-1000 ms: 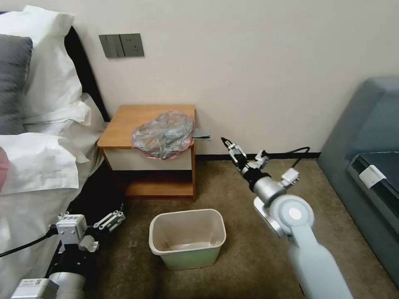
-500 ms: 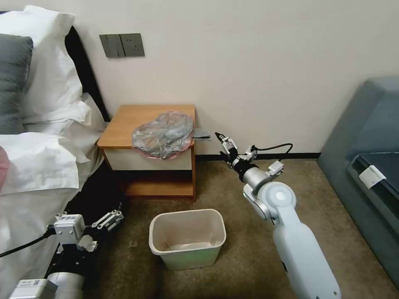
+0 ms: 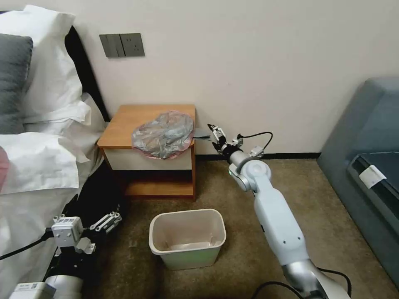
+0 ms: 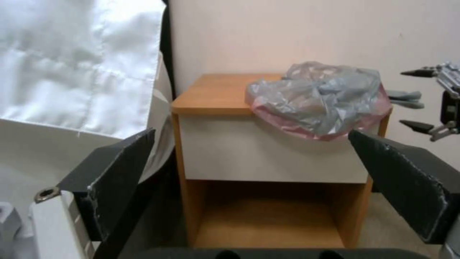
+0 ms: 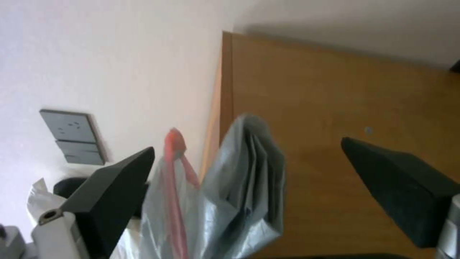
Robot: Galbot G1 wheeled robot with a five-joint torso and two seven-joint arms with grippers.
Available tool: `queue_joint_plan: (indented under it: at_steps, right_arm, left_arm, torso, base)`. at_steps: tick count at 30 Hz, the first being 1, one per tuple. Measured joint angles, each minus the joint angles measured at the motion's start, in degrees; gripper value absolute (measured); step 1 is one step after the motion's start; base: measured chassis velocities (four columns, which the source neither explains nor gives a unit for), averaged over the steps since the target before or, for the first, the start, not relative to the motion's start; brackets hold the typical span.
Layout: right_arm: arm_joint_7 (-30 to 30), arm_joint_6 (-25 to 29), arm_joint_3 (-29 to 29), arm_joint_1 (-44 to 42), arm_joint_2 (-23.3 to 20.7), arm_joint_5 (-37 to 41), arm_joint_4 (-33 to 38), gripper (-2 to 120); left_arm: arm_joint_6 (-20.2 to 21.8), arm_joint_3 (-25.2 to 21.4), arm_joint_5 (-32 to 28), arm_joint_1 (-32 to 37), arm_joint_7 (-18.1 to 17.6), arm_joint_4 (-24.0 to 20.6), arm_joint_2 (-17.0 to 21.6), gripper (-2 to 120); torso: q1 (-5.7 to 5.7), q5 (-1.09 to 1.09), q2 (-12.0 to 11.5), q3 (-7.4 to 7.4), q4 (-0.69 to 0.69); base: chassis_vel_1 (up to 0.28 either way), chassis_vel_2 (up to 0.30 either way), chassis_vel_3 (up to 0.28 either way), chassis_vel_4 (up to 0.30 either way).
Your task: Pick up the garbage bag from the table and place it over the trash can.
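The garbage bag (image 3: 163,134) lies crumpled on the table (image 3: 124,120), at the front corner that is farther from the bed (image 3: 37,166), and its pinkish rim hangs a little over the table's white front panel. A folded grey part of the bag sticks out past the table's side, toward the right gripper (image 3: 213,135). The trash can (image 3: 188,238) stands on the carpet in front of the table, well apart from it. A wall switch plate (image 3: 121,45) is on the wall above the table. Compared with one second ago, the right gripper has come closer to the table and is now just beside the bag, fingers spread open around its protruding edge but not touching. The left gripper (image 3: 109,221) stays low beside the bed, in front of the table, also open.
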Motion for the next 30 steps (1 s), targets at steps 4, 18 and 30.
queue_joint_plan:
  at_steps: [4,18,30]
  right_arm:
    - [-0.13,0.26,-0.23,-0.25,0.66,-0.52,-0.31,85]
    - [0.21,0.64,-0.43,-1.15,1.01,-0.64,1.45,36]
    - [2.68,1.33,-1.36,-2.82,-0.23,-0.52,6.30,0]
  left_arm:
    - [-0.05,-0.02,0.03,0.13,0.02,0.00,-0.31,100]
    - [-0.73,0.20,1.05,0.64,0.10,0.00,-0.76,100]
    - [-1.61,0.46,2.00,0.63,0.36,0.00,-0.85,100]
  torso:
    - [0.00,0.00,0.00,0.00,-0.01]
    - [0.00,0.00,0.00,0.00,-0.01]
    - [0.00,0.01,0.00,0.00,-0.01]
  base:
    - [0.000,0.000,0.000,0.000]
    - [0.000,0.000,0.000,0.000]
    - [0.000,0.000,0.000,0.000]
